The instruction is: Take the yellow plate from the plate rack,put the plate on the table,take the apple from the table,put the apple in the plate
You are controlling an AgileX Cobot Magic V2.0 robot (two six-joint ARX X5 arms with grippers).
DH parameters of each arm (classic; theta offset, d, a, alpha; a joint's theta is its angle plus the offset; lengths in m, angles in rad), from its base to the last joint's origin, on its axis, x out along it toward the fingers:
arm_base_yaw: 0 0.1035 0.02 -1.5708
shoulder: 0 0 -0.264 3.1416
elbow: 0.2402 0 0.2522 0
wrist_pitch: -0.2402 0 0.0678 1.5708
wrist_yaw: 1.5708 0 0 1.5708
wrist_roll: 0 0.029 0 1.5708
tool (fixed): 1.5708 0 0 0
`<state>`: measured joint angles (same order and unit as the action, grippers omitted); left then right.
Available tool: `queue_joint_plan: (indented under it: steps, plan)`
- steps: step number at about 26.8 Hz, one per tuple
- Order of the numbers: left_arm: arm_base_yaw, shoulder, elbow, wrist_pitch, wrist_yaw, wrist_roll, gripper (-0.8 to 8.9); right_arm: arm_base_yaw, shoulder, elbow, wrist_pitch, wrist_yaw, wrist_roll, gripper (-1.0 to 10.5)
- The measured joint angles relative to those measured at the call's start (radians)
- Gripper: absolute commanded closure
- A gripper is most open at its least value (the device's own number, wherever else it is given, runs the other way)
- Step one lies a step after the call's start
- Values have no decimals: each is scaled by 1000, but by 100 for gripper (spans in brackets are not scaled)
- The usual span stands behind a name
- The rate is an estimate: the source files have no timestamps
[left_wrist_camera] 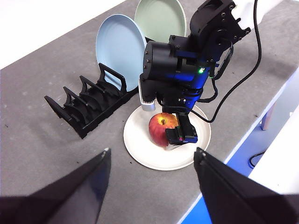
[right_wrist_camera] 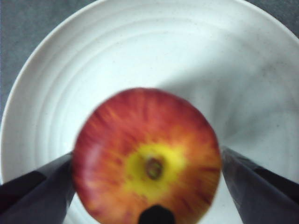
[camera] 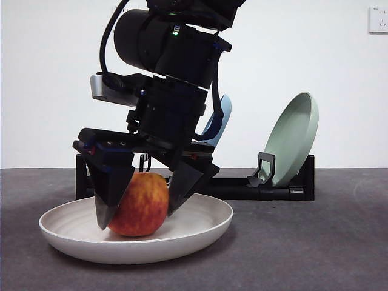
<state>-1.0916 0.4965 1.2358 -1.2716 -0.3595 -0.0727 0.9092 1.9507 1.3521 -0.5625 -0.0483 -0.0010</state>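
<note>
Right gripper [camera: 136,211] straddles the apple [camera: 140,205] inside the yellow plate [camera: 200,224].

Its two black jaws stand one on each side of the apple, close to the skin; whether they press it cannot be told. The apple sits in the plate's hollow, stem end up in the right wrist view, and the plate lies flat on the table [camera: 315,242] just before the plate rack [camera: 242,185]. A blue plate [left_wrist_camera: 117,46] and a sage-green plate [camera: 294,136] lean in the rack. Left gripper [left_wrist_camera: 152,156] hangs high above the table, jaws spread, empty.
</note>
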Motion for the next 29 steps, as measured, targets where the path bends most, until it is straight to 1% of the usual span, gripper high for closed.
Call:
queue_joint_plan:
  steps: [5,11,17,18,20,21,22,23,24,26,29]
  plan:
    - [0,0,0,18,-3,0,513,0,-59,3,-10,0,0,466]
    - [0,9,0,115,-8,5,513,-20,-241,15,-6,0,0,474]
    - [0,79,0,224,-15,66,516,-84,-428,16,-53,0,0,480]
    - [0,100,0,237,-15,82,545,-100,-464,16,-70,0,0,490]
    - [0,144,0,256,-14,113,642,-132,-529,16,-108,0,0,608]
    - [0,172,0,260,-15,129,698,-151,-562,16,-132,0,0,700]
    - [0,214,0,263,-15,150,769,-179,-608,17,-171,0,0,832]
    - [0,259,0,268,-15,162,825,-205,-650,17,-210,0,0,931]
    - [0,305,0,276,-15,171,826,-232,-687,17,-247,0,-1,963]
    - [12,397,0,301,-14,186,826,-288,-748,17,-304,0,-20,962]
    - [78,512,0,344,-12,196,826,-368,-815,17,-331,0,-41,962]
